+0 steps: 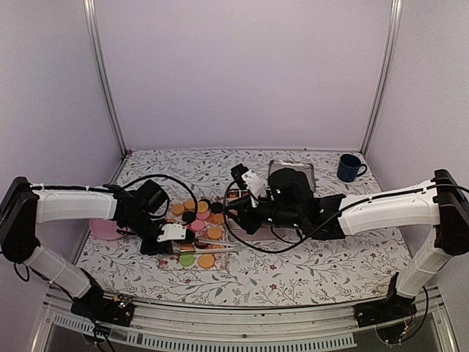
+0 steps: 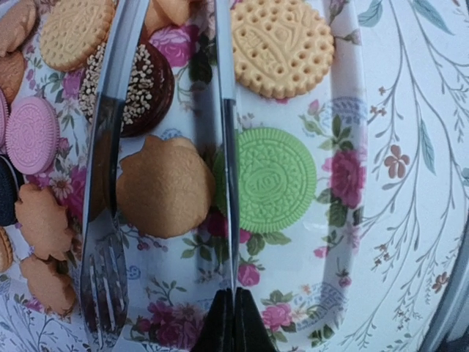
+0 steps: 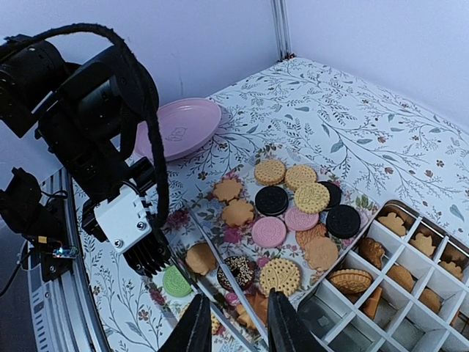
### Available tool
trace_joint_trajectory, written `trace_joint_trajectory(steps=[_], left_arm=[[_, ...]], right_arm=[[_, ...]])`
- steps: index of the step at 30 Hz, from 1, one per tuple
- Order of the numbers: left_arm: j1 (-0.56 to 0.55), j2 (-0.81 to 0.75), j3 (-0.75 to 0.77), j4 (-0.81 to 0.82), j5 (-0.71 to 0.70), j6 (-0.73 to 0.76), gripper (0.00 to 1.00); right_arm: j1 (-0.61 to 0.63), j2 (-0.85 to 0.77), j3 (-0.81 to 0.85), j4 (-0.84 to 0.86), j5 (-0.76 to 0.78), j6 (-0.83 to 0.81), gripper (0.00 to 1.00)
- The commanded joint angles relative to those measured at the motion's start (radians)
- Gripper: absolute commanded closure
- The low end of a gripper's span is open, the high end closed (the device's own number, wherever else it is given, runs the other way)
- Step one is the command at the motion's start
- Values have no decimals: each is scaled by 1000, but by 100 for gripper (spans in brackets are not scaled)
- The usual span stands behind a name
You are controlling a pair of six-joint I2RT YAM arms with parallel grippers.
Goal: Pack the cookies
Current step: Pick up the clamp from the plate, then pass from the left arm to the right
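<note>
The cookies lie on a floral tray: tan, black, pink, one green and one chocolate-topped. They also show in the top view as cookies. Metal tongs hang over the tray's near part. My left gripper is shut on the thin edge of one arm of the tongs, near the green cookie. My right gripper hangs partly open above the far end of the tongs, where the two arms run together, its fingers clear of them. From above, the left gripper and right gripper stand at opposite ends of the tongs.
A metal tin with square compartments, some holding tan biscuits, adjoins the tray on the right, under my right arm. A pink plate lies at the far left. A dark blue mug stands at the back right.
</note>
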Motion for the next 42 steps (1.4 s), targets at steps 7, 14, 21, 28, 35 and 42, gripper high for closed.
trace_joint_trajectory(steps=[7, 14, 21, 28, 35, 42], left_arm=[[5, -67, 224, -186, 150, -47, 100], [132, -71, 432, -255, 475, -223, 100], [194, -113, 506, -237, 873, -420, 100], [195, -162, 508, -113, 1039, -616, 100], [194, -294, 286, 351, 1182, -1034, 100], [194, -372, 108, 798, 1237, -1394, 100]], right_arm=[[-12, -134, 18, 30, 67, -11, 43], [-15, -248, -26, 97, 101, 5, 29], [-39, -246, -48, 165, 24, 65, 33], [-45, -84, 77, 204, -123, 85, 43], [-53, -10, 111, 358, -264, 132, 44], [-78, 27, 145, 452, -373, 184, 48]])
